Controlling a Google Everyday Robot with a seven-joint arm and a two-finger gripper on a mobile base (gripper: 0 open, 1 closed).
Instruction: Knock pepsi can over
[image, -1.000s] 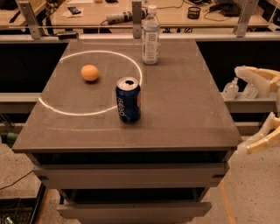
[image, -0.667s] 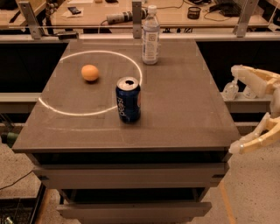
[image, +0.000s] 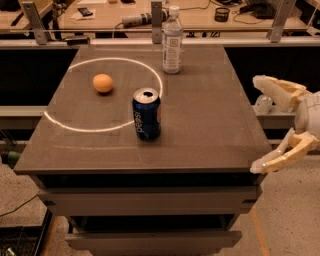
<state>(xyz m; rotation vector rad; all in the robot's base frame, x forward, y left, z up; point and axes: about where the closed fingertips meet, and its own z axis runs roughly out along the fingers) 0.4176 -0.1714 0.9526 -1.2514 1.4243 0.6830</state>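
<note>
A dark grey tabletop (image: 210, 115) is seen from the front and slightly above. The pepsi can (image: 146, 114) stands upright near the front centre. Its base sits on the line of a white ring (image: 75, 127) marked on the surface, and its silver top faces up.

The robot's pincer (image: 256, 125) hangs off the right edge of the tabletop, well apart from the can. Its two pale fingers (image: 277, 92) are spread wide, one above the other, and they hold nothing.

The step in hand looks like the approach, as nothing touches the can yet. To do it well, the pincer should probably travel left across the bare right half of the tabletop, staying just above the surface. It should meet the can high on its side, near the rim, because a push low down would likely slide it rather than tip it. A sideways sweep from the right keeps clear of the other items, which both sit further back.

Counted: one pepsi can, one orange fruit (image: 103, 83) inside the ring behind and left of the can, and one clear water bottle (image: 172, 41) upright at the back. There is also one white ring and one pincer with two fingers.
</note>
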